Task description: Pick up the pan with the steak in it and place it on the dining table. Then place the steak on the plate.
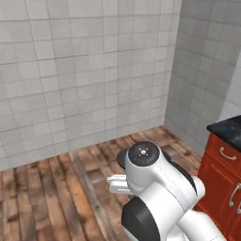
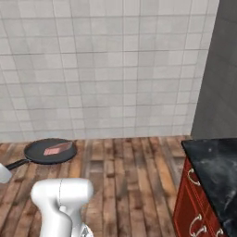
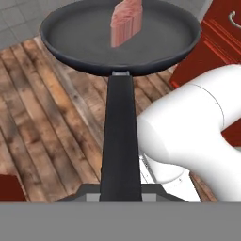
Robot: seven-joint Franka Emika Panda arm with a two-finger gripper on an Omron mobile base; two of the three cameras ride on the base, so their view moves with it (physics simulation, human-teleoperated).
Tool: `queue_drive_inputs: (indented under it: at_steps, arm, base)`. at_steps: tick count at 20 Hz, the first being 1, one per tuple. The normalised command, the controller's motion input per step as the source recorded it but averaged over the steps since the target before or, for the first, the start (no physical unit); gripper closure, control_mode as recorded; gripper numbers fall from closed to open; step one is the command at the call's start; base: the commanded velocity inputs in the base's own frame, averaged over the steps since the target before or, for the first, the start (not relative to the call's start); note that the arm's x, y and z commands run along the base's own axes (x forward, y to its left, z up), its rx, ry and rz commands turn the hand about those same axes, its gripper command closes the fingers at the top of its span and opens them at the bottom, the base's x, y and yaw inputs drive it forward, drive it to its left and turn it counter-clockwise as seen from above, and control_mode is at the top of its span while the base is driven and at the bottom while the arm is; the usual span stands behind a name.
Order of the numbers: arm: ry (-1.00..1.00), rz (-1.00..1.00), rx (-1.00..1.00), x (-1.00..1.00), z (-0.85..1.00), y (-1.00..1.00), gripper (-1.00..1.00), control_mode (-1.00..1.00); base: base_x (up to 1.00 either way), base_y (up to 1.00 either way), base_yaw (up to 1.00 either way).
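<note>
The shallow, round, dark grey-black frying pan (image 3: 120,35) is shown carried above the brown wooden plank floor (image 2: 129,166), its long thin dark handle (image 3: 120,141) running straight out from the two-finger gripper (image 3: 120,195). The handle's near end disappears at the bottom of the hand view, where the finger tips are hidden beneath it. The jaws are therefore judged to be closed narrowly on the handle's end, since the pan is supported by nothing else, though the contact itself is not seen.

The bowl lies at the handle's far end, well ahead of the jaws. The small flat pinkish-red slab of steak (image 3: 126,21) with pale streaks is seen inside the bowl, beyond the handle's root and near the far rim. In the right base view the pan (image 2: 50,151) appears roughly level, a posture that is judged to keep the meat from sliding out.

The glossy black marbled table top (image 2: 215,169) over red cabinets (image 2: 192,208) with silver handles is seen to one side of the jaws, well apart from the pan. The carrying step is judged to be under way, with the pan not yet set down. The long lever of the handle is judged to make tilting the main risk.
</note>
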Motion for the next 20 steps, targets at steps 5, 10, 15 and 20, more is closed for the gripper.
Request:
queue_drive_inputs:
  at_steps: [5, 10, 15, 20]
  arm:
    - [0.0, 0.0, 0.0, 0.0, 0.0, 0.0, 1.0, 1.0]
    - [0.0, 0.0, 0.0, 0.0, 0.0, 0.0, 1.0, 1.0]
    - [0.0, 0.0, 0.0, 0.0, 0.0, 0.0, 1.0, 1.0]
    - [0.0, 0.0, 0.0, 0.0, 0.0, 0.0, 1.0, 1.0]
  base:
    - [1.0, 0.0, 0.02]
    - [1.0, 0.0, 0.03]
    - [1.0, 0.0, 0.03]
    - [1.0, 0.0, 0.03]
